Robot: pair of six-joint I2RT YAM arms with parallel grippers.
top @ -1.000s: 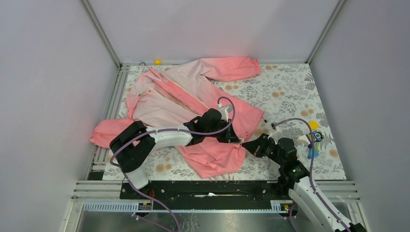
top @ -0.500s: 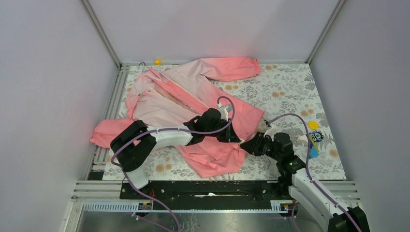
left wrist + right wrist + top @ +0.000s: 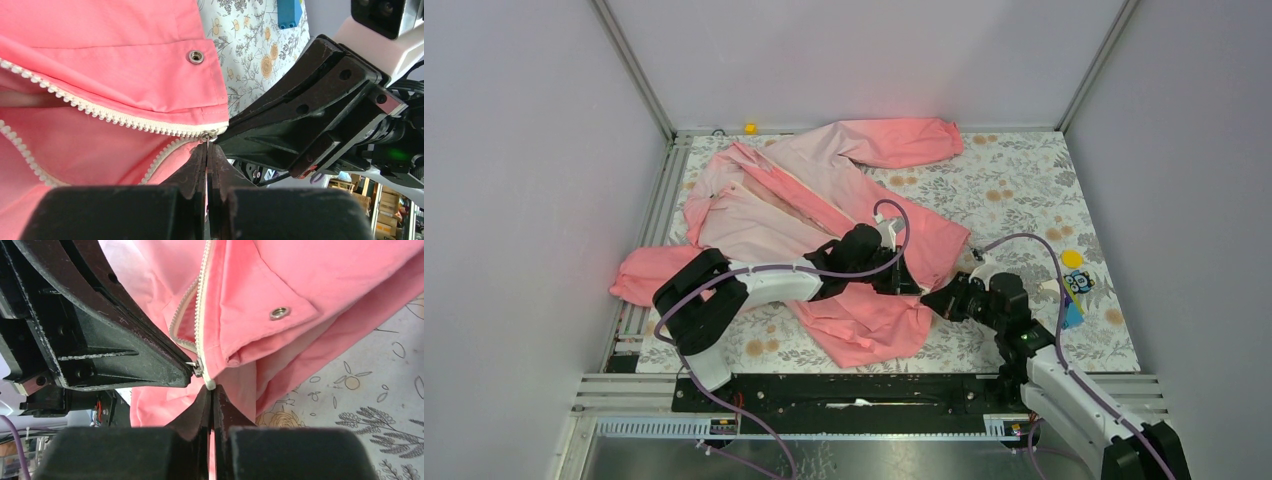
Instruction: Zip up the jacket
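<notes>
The pink jacket [image 3: 824, 200] lies spread on the floral table, its front open, with white zipper teeth [image 3: 115, 117] running in two rows to the hem. My left gripper [image 3: 207, 146] is shut on the small metal zipper pull [image 3: 208, 136] at the hem corner. Opposite it, tip to tip, my right gripper [image 3: 211, 390] is shut on the white bottom end of the zipper tape [image 3: 208, 382]. In the top view the left gripper [image 3: 908, 283] and the right gripper [image 3: 932, 298] meet at the jacket's lower right edge. A snap [image 3: 280, 313] sits on the hem flap.
Small toys [image 3: 1078, 284] and a yellow disc [image 3: 1073, 258] lie on the table's right side, and a blue brick [image 3: 290, 12] shows beyond the hem. A tiny yellow thing [image 3: 750, 128] sits at the back edge. Grey walls enclose the table.
The right arm has barely moved, its gripper still at the jacket's hem corner. It opened briefly and shut again. The left arm has stayed put.
</notes>
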